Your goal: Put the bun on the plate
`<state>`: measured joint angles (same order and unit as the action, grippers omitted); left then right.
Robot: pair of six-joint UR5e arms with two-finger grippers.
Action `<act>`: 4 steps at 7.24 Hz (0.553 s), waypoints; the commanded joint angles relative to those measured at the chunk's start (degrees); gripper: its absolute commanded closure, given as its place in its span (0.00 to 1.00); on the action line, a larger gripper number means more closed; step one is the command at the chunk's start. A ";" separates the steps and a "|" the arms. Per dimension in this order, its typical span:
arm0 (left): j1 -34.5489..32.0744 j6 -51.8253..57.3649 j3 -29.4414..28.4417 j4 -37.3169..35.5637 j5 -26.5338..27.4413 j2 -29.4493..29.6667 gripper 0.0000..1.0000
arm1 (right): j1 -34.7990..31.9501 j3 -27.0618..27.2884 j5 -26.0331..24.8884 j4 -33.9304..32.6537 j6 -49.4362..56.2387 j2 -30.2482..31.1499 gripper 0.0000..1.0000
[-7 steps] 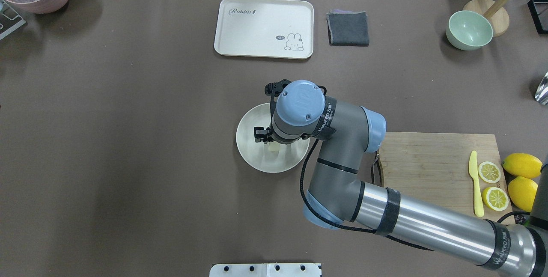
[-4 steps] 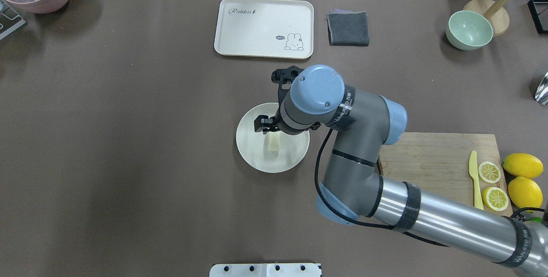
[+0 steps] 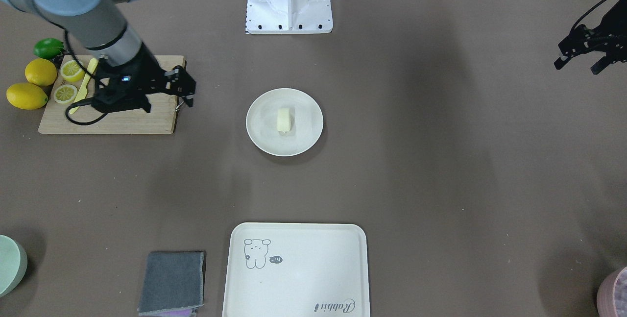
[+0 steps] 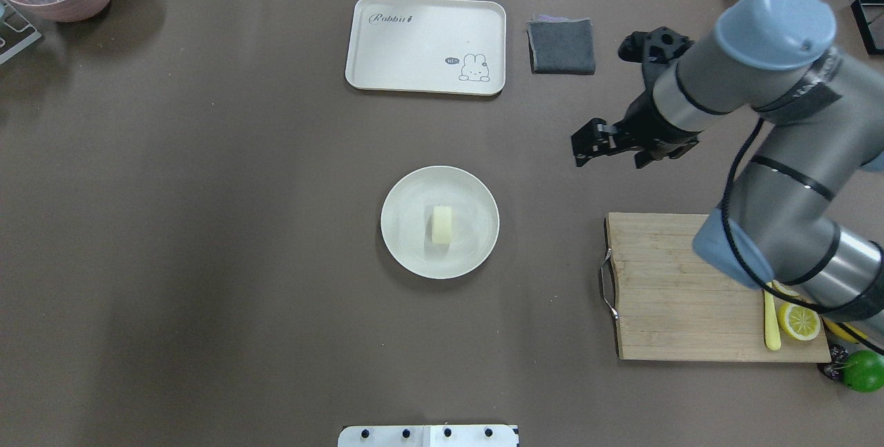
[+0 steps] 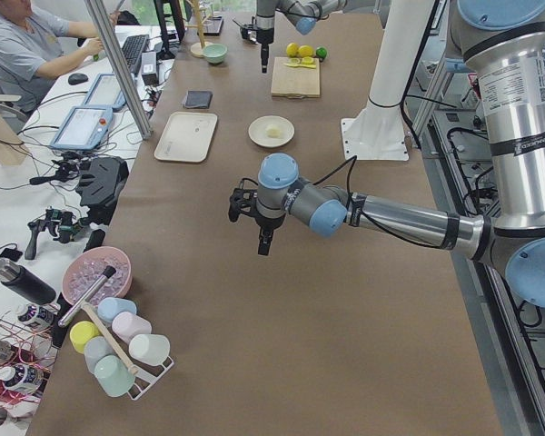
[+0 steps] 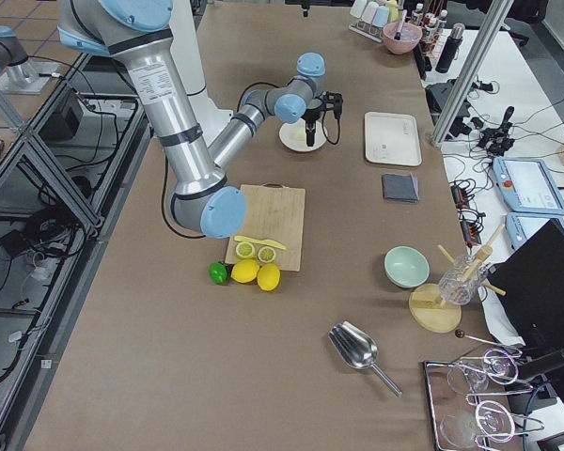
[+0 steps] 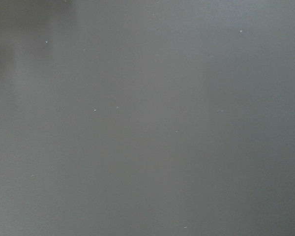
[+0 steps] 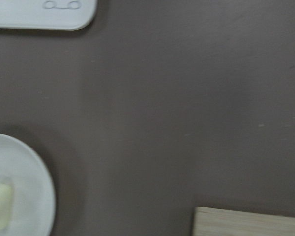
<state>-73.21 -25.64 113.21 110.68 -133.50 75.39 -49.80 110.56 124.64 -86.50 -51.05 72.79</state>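
Note:
The bun [image 4: 442, 224], a small pale cream block, lies near the middle of the round off-white plate [image 4: 404, 240], with nothing touching it. The front view shows the same: bun [image 3: 284, 119] on plate [image 3: 306, 133]. My right gripper [image 4: 608, 160] hangs open and empty above bare table, well to the right of the plate and a little beyond it; it also shows in the front view [image 3: 167, 106]. In the right wrist view the plate [image 8: 24, 182] and bun [image 8: 0, 209] sit at the lower left. My left gripper [image 3: 577, 67] is far off by the table's end, open and empty.
A cream tray [image 4: 425, 43] with a bunny drawing and a folded grey cloth [image 4: 561, 46] lie at the far side. A wooden cutting board [image 4: 663, 288] with a lemon half [image 4: 800, 321] and yellow knife [image 4: 771, 326] is at the near right. A green bowl [image 4: 756, 48] stands at the far right.
The right gripper rose from over the plate and swung away to the right and farther back. The bun stayed lying on the plate.

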 commanded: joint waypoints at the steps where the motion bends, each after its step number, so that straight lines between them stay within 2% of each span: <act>1: -5.26 12.32 -2.11 -6.22 0.08 -0.08 0.02 | -14.64 -2.17 3.24 -0.24 30.15 13.72 0.00; 3: -7.64 15.52 -2.03 -6.79 -0.45 -1.30 0.02 | -24.59 -4.55 4.74 -0.33 45.28 21.49 0.00; 4: -7.39 15.70 -2.46 -7.31 -0.45 -3.48 0.02 | -27.51 -7.70 4.74 -0.16 51.52 21.95 0.00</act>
<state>-80.07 -10.99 111.06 104.06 -133.81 73.86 -72.34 105.92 129.11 -86.77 -8.50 92.40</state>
